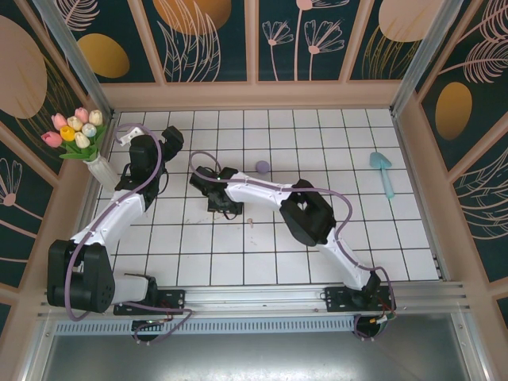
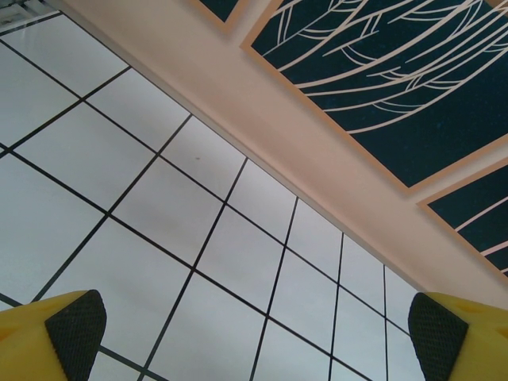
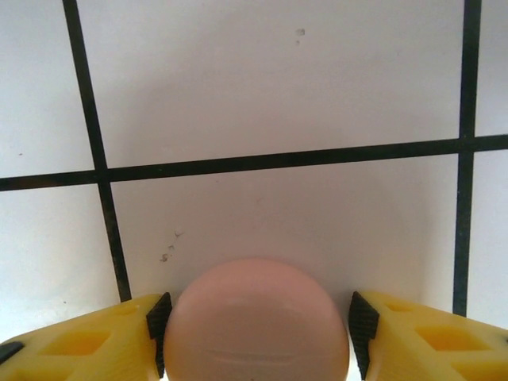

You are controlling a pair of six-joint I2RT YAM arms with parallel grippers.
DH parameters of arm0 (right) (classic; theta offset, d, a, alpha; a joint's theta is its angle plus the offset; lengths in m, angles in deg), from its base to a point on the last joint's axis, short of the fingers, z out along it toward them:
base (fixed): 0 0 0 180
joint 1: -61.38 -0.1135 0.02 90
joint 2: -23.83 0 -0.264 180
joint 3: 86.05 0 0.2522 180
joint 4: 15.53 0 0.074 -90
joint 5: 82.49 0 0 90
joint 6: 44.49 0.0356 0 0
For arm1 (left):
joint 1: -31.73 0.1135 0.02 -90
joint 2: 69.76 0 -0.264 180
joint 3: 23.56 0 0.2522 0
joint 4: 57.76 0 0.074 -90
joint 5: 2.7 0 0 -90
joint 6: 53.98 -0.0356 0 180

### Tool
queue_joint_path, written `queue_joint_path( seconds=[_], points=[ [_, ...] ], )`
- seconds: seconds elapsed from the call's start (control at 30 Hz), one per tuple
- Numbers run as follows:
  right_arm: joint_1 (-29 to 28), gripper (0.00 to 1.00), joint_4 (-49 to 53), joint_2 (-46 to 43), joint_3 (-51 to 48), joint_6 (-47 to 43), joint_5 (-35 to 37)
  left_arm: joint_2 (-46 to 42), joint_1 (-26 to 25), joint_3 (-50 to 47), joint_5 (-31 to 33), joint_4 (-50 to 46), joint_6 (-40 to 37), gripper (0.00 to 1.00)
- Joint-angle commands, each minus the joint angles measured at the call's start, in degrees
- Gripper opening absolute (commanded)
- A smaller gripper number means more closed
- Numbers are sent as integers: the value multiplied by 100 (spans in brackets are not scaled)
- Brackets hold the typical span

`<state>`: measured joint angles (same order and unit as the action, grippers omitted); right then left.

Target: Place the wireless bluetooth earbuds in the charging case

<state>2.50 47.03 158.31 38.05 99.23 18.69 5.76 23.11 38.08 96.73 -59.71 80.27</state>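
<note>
Found the right gripper (image 3: 255, 337) low at the white tiled worktop (image 1: 317, 238), left of its middle and well off every edge, straddling a pale pink, smooth, dome-shaped plastic case (image 3: 255, 309). Saw one black pad (image 3: 161, 325) touching the case's side and the other right at the opposite side; could not tell whether clamped or merely bracketing. Noted a faint seam across the dome, so took the case for shut. Judged the step in hand as the pickup or steadying of the charging case, ahead of any insertion. Found the left gripper (image 2: 258, 325) with fingers wide apart and empty, aimed at bare tiles near the back-left corner. Spotted a small purple rounded object (image 1: 263, 167) nearer the back edge, apart from both arms. Could not tell the tiny earbuds from specks on the tiles. Reckoned the next move to call for a firm, centred squeeze on a slick dome prone to slipping, then opening of the lid with the other arm's help, ahead of seating any bud.
</note>
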Motion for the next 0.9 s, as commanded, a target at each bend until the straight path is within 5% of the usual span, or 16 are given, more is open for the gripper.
queue_joint_path(
  seconds=[0.0, 0.5, 0.87],
  points=[
    [-97, 56, 220, 290, 106, -186, 131, 24, 36, 22, -58, 139, 42, 99],
    [87, 44, -654, -755, -421, -638, 486, -1, 38, -65, -340, 293, -149, 99],
    [879, 43, -1515, -1995, -1806, -275, 404, 86, 36, -587, -1483, 1169, -219, 99]
  ],
)
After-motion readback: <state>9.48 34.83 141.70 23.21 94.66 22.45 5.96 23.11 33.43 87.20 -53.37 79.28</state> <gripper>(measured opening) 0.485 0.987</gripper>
